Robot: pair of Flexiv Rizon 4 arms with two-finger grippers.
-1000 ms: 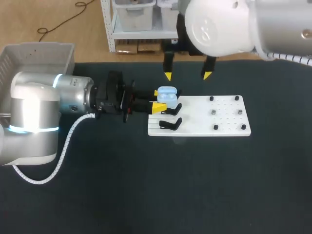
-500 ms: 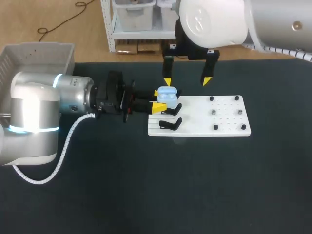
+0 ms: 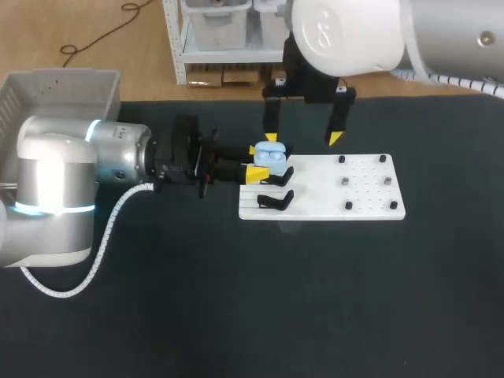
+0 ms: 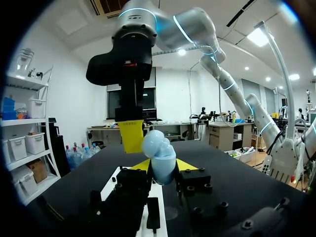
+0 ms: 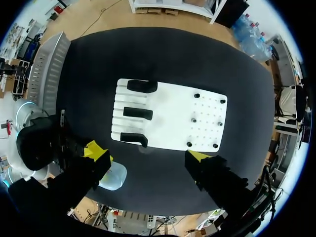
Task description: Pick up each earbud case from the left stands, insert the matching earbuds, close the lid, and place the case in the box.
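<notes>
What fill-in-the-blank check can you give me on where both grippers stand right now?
1. The left gripper is shut on the light-blue ____.
2. The right gripper hangs above the white board with its fingers ____.
3. In the right wrist view, the board carries ____ black stands.
4. The box sits on the ____ arm's side of the table.
Missing words: case; open; three; left.

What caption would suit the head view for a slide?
Left gripper grips a blue earbud case by the white board; open right gripper hovers above.
</notes>
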